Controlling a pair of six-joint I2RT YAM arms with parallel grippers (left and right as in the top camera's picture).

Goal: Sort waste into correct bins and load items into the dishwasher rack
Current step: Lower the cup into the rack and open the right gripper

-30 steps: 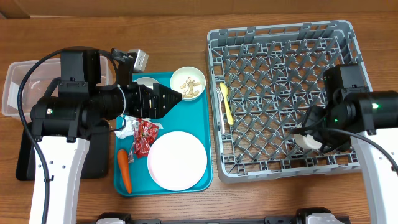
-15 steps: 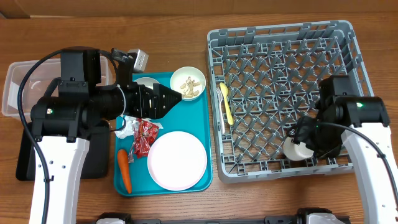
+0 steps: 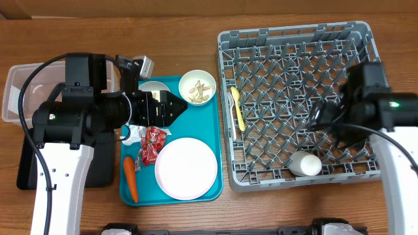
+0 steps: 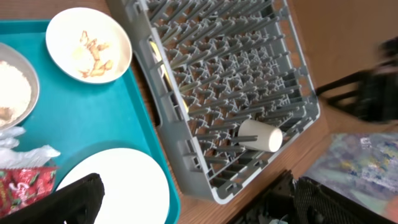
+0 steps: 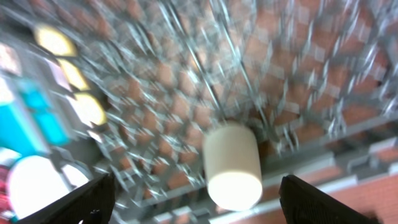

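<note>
One white cup on its side in the rack, middle of the near edge.
Left gripper and right gripper spread wide, holding nothing. One yellow utensil at the rack's left edge. On the teal tray: two bowls, one plate, one carrot, one red wrapper. Far left, two bins: clear tub, black tray.

Light: bright, even; shadows soft.
Overhead: right arm motion-blurred, rest sharp.
Left wrist: right edge smeared.
Right wrist: dishwasher rack heavily motion-blurred.
</note>
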